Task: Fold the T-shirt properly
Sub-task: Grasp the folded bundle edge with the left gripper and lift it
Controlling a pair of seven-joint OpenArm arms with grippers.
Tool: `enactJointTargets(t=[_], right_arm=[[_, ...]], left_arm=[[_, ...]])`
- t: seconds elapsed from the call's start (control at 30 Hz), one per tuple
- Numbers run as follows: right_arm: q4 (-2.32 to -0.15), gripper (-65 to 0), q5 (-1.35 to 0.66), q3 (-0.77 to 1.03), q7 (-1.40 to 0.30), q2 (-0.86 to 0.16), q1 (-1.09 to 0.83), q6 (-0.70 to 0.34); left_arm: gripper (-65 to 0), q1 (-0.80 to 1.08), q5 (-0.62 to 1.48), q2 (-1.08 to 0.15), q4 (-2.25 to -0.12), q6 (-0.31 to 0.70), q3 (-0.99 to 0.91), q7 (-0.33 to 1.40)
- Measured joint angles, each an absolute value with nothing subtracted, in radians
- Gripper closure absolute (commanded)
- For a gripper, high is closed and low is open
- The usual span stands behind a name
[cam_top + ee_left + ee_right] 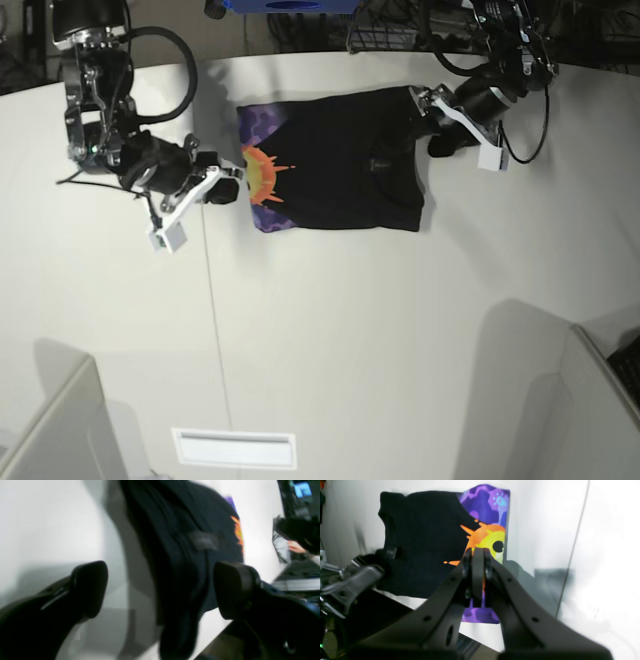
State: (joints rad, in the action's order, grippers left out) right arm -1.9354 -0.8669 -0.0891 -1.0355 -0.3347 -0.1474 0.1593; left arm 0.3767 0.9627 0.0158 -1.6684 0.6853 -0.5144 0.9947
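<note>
Black pads on your left gripper (160,590) are spread wide, nothing pinched between them; dark cloth of the T-shirt (345,160) lies just past the tips in the left wrist view, heavily blurred. In the base view that gripper sits at the shirt's right edge, touching or above it, can't tell which.

Your right gripper (478,562) has its fingers pressed flat together, empty. It sits just off the shirt's left edge, tips pointing at the print.

T-shirt is partly folded, a rough rectangle lying flat on the table (380,330) near the far edge, between the two arms. Most of the top is plain black knit, matte, with soft creases. A strip along the left side shows the print: purple blotches with an orange-yellow sun and spiky rays. Small dark label (390,552) sits on the black part.

Table is white and smooth, with a thin seam (215,330) running front to back under the right arm. White rectangular plate (234,448) is set into the near edge. Pale angled panels (55,425) at both near corners. Dark cables (160,40) loop off both arms; a wire rack (385,35) stands behind the far edge. Left wrist view also catches a lit blue screen (302,489) and someone's hand (296,547) off the table, both blurred.
</note>
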Motion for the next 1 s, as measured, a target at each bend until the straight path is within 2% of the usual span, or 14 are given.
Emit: enactJointTargets(t=[0.2,0.33,0.53,0.57,0.6,0.63,0.77,0.83,1.0], right_arm=[[-1.935,0.0,-0.868,-0.089,-1.036,-0.335,-0.142,0.159],[-1.935,0.0,-0.867,-0.089,-1.035,-0.335,-0.142,0.159],[-1.935,0.0,-0.875,0.018,-1.029,-0.333,-0.163,0.159],[-1.935,0.0,-0.871,0.048,-1.029,-0.333,-0.176,0.158],[-1.935,0.0,-0.867,0.077,-1.028,-0.333,-0.188,0.15],[-1.935,0.0,-0.864,0.111,-1.033,-0.332,-0.197,0.101],[-1.935,0.0,-0.86,0.286,-1.024,-0.308,-0.236,-0.055],[-1.929,0.0,-0.857,0.356,-1.043,-0.301,-0.25,-0.11],[-1.929,0.0,-0.856,0.434,-1.04,-0.299,-0.273,-0.12]], left_arm=[[-65.0,0.334,1.002,0.017,-1.667,0.687,-0.512,0.981],[-65.0,0.3,0.999,0.025,-1.595,0.616,-0.446,0.984],[-65.0,0.257,1.032,0.017,-1.498,0.543,-0.353,0.956],[-62.4,0.249,1.034,0.016,-1.492,0.521,-0.338,0.952],[-56.3,0.244,1.035,0.015,-1.485,0.496,-0.324,0.949],[-47.1,0.241,1.034,0.014,-1.478,0.472,-0.31,0.946],[0.0,0.238,1.036,-0.029,-1.477,0.416,-0.258,0.957],[0.0,0.223,1.041,-0.057,-1.477,0.384,-0.231,0.962],[0.0,0.149,1.018,-0.185,-1.506,0.288,-0.069,0.982]])
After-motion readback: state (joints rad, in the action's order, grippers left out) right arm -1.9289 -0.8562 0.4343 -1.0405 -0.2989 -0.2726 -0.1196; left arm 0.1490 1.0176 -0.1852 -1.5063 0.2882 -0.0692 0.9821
